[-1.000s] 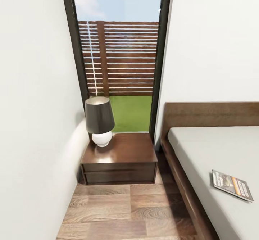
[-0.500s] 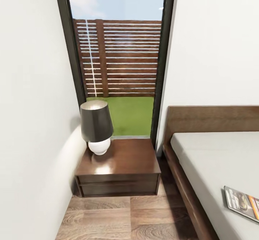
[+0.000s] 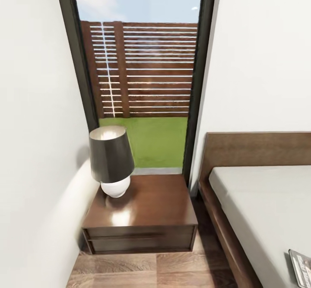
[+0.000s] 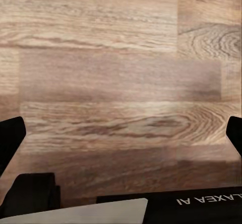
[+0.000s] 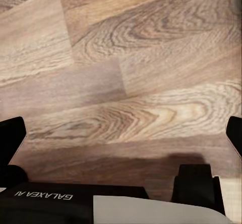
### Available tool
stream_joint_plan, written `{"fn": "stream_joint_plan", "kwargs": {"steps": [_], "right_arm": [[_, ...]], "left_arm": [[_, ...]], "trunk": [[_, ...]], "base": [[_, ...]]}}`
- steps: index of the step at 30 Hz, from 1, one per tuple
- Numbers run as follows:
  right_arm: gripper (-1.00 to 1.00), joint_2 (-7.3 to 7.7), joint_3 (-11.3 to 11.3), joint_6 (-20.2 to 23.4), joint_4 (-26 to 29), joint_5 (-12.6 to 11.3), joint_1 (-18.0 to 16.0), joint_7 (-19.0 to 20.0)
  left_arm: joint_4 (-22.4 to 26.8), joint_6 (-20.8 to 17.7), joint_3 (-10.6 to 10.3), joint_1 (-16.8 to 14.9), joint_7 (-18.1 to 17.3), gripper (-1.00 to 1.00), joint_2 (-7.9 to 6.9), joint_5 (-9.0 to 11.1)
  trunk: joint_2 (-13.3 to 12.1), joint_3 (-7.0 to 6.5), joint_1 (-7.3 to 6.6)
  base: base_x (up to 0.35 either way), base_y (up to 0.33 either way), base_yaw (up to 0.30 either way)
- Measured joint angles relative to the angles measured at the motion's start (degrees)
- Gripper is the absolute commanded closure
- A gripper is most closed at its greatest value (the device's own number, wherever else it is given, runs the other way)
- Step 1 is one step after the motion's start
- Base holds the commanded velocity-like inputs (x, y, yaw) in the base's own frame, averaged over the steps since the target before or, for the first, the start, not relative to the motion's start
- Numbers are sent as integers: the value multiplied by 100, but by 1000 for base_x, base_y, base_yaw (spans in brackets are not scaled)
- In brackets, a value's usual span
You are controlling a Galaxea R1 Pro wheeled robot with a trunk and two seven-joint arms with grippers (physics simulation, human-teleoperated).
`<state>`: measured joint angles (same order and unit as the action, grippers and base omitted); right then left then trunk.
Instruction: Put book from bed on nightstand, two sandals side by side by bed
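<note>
We see our left hand point(image 4: 121, 133) and right hand point(image 5: 121, 133) spread wide, holding nothing, above the plank floor point(image 4: 121, 58).

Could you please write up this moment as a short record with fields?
room: bedroom, wood-plank floor
nightstand: between the left wall and the bed
on nightstand: lamp, at its left rear
book: on the mattress, cut off by the picture's lower right edge
left gripper: open, over bare floor
right gripper: open, over bare floor
behind nightstand: tall window, fence and grass outside
</note>
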<state>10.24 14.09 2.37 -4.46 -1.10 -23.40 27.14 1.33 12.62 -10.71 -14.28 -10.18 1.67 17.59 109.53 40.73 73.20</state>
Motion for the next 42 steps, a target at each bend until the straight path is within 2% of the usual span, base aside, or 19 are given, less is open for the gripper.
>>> {"fn": "stream_joint_plan", "kwargs": {"steps": [25, 42], "right_arm": [[-100, 0, 0, -2, 0, 0, 0, 0], [-100, 0, 0, -1, 0, 8, 0, 0]], "left_arm": [[0, 0, 0, 0, -4, -100, 0, 0], [0, 0, 9, 0, 0, -100, 0, 15]], "trunk": [[0, 0, 1], [0, 0, 3]], "base": [[311, 0, 0], [28, 0, 0]]}}
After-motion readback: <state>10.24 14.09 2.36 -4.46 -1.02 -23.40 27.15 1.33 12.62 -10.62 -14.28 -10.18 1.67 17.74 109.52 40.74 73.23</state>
